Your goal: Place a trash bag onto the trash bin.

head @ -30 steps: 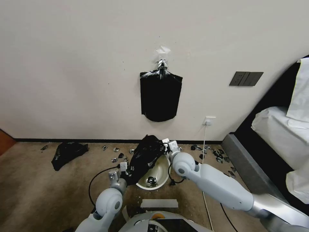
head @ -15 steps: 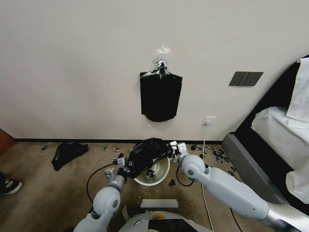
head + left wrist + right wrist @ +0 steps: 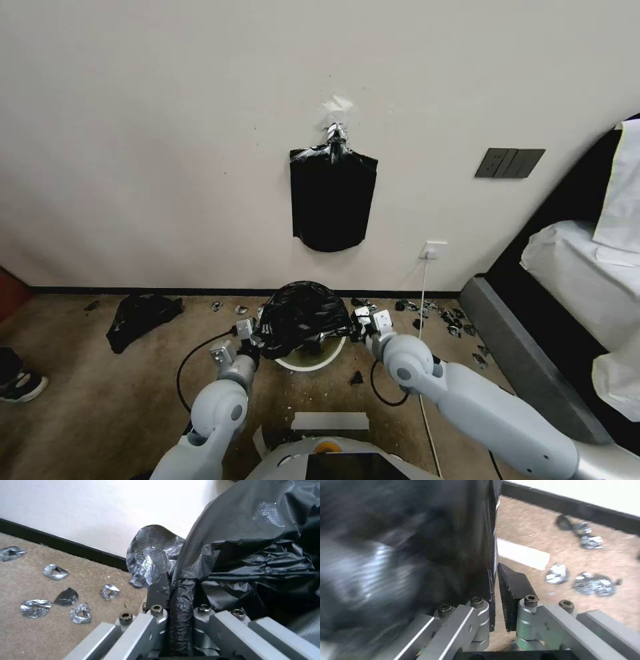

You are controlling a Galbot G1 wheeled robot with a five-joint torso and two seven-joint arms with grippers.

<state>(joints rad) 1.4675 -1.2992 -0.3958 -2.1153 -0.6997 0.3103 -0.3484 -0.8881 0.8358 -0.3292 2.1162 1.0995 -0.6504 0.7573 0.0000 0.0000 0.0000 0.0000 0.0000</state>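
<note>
Both arms reach forward and down toward the wall, elbows low, wrists flanking the bin (image 3: 313,360) on the carpet. Left end effector (image 3: 252,345) sits at the bin's left side; right end effector (image 3: 358,327) at its right side. The bag (image 3: 303,317) is stretched between them, domed over the bin's mouth; only the near arc of the cream rim shows under it.

Left wrist view: left end effector (image 3: 181,597) is clamped on a rolled strip of the bag (image 3: 253,555), film ballooning beyond the fingers. It also shows foil scraps (image 3: 55,571) on the carpet by the baseboard.

Right wrist view: right end effector (image 3: 496,585) has its fingers nearly together, a thin bag (image 3: 420,542) edge pinched between them; the film is blurred. White tape strip (image 3: 523,553) lies on the carpet beyond.

Head view alone shows a black sheaf (image 3: 331,197) clipped to the wall above the bin and a black heap (image 3: 141,317) well to the left.
</note>
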